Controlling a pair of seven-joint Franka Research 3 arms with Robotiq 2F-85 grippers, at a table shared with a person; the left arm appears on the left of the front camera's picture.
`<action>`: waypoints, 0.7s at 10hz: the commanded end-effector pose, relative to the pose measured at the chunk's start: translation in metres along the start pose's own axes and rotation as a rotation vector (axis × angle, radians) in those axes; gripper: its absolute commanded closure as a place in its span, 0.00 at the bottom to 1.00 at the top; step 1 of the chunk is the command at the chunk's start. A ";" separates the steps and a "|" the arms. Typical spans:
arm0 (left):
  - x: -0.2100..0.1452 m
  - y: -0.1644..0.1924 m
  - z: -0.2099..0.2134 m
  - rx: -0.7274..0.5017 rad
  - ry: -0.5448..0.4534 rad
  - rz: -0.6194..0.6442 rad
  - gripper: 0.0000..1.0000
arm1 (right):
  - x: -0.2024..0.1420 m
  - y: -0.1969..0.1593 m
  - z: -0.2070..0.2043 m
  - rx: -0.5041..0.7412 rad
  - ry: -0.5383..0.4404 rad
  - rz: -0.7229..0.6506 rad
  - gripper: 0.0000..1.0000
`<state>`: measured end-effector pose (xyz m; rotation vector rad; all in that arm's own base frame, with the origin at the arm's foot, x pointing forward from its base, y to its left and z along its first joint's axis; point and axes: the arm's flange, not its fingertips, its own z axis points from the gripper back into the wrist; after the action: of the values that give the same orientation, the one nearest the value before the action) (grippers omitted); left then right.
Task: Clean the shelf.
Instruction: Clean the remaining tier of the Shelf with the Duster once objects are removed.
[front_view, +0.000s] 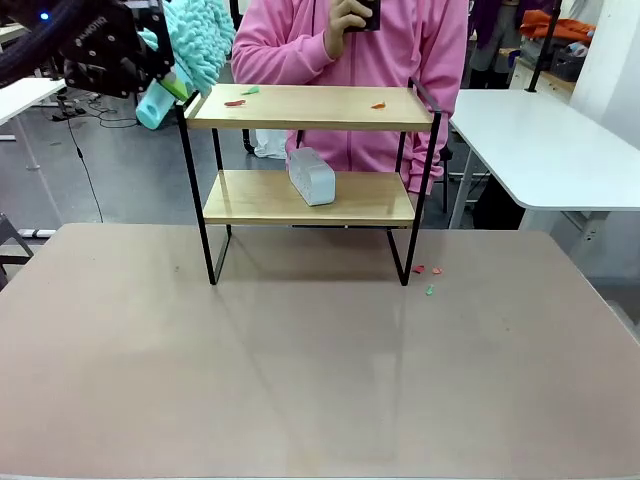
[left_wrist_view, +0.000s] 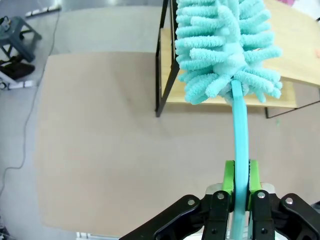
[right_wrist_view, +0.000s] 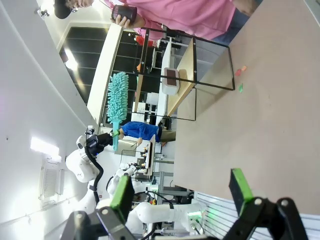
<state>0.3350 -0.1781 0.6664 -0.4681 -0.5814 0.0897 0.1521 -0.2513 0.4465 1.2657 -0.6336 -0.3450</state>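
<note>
Clamping the soft, light duster (left_wrist_view: 225, 50) low on its stiff handle in my left gripper (left_wrist_view: 241, 176), right gripper (right_wrist_view: 180, 189) gaping empty, I hover beside the spindly, probably tippy shelf (front_view: 310, 107) standing far across the table (front_view: 300, 380).

Bright, even overhead light — soft sheen on the table (front_view: 300, 380), faint shadows under the shelf (front_view: 310, 105); strong fisheye bending in both wrist views.

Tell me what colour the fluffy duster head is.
The duster head is turquoise, matching its handle; the left wrist view shows it best.
</note>
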 end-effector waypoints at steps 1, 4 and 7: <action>0.015 -0.012 -0.006 0.029 0.024 -0.025 0.88 | 0.003 0.002 -0.001 0.019 -0.014 0.028 0.00; 0.035 -0.018 -0.023 0.085 0.039 -0.045 0.88 | 0.003 0.002 -0.001 0.019 -0.014 0.028 0.00; 0.049 -0.023 -0.035 0.135 0.051 -0.058 0.88 | 0.003 0.002 -0.001 0.019 -0.014 0.028 0.00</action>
<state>0.3925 -0.1965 0.6687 -0.3381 -0.5415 0.0512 0.1521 -0.2513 0.4465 1.2657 -0.6337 -0.3450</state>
